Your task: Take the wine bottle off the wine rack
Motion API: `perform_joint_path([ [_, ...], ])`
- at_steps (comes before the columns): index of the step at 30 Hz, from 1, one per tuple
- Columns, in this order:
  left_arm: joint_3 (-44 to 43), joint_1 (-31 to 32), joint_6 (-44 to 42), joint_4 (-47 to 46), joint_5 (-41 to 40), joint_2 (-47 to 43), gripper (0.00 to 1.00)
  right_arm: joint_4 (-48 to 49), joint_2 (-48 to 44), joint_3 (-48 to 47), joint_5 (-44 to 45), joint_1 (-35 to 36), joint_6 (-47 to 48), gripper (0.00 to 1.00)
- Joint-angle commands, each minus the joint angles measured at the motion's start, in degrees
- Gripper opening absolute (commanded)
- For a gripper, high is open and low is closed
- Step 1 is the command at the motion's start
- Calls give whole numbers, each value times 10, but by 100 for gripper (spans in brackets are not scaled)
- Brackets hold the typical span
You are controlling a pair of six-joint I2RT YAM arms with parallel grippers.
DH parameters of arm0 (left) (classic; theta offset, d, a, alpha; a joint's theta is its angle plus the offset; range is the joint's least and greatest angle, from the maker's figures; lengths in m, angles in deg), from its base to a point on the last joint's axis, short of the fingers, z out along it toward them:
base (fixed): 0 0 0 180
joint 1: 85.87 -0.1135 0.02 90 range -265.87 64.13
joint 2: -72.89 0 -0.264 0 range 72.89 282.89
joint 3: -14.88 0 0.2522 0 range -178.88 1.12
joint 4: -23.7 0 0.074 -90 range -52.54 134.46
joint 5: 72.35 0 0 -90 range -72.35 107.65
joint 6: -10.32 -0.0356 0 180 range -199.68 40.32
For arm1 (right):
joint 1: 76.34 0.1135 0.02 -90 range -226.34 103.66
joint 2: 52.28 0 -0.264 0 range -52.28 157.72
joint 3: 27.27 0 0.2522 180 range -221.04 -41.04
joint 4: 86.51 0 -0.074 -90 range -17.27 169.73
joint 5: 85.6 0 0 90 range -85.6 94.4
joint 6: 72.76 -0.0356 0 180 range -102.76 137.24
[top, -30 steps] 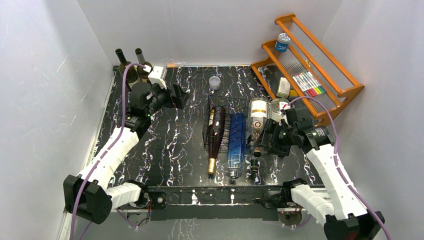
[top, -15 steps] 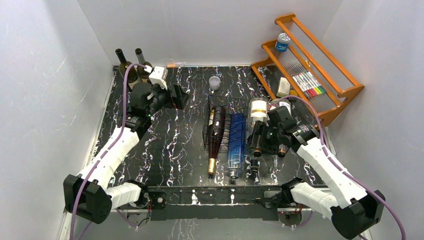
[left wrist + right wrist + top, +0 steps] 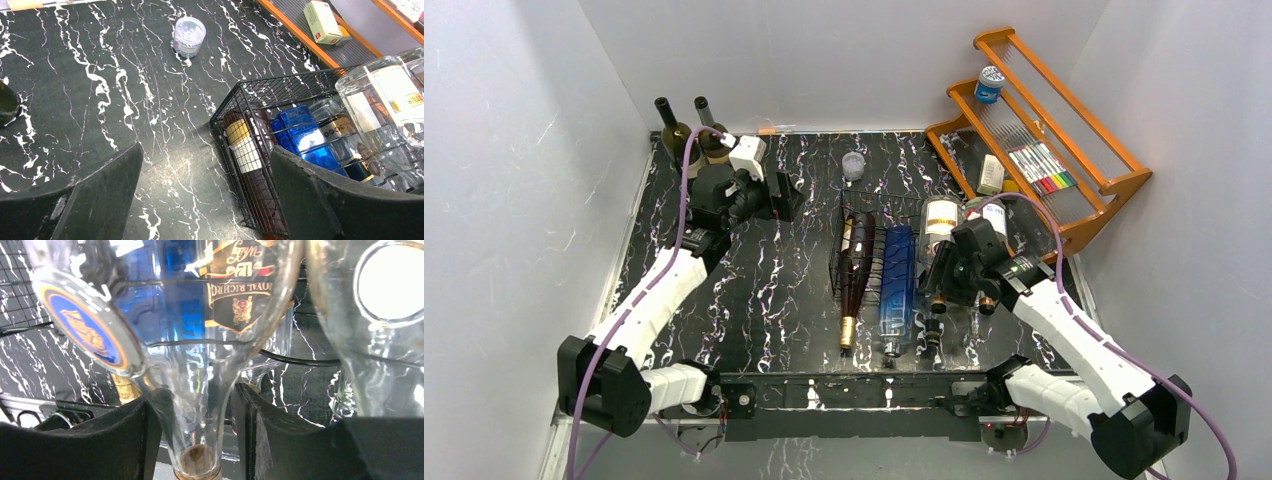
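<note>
right arm: bending in from the lower right of the top view.
right gripper (image 3: 196, 440): closing around the neck of the clear glass wine bottle (image 3: 939, 232), pads not yet gripping it.
left gripper (image 3: 205, 190): hovering upper left, gaping wide, empty.
bottle: lying at the right side of the low black wire wine rack (image 3: 280, 86), frame centre.

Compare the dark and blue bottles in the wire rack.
The dark bottle is opaque brown-red; the blue bottle is translucent blue. The dark bottle tapers to a slim gold-foiled neck; the blue bottle's neck is short. The dark bottle lies leftmost, the blue bottle beside it. Both lie on the wine rack, necks pointing the same way.
</note>
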Motion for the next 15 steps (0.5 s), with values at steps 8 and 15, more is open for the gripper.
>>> perform_joint_path([
  [8,-13,3,-6,-3,1,-8,98,61,-57,43,35,3,-63,47],
  [15,-15,3,-10,2,-4,-1,98,67,-105,43,35,3,-57,26],
])
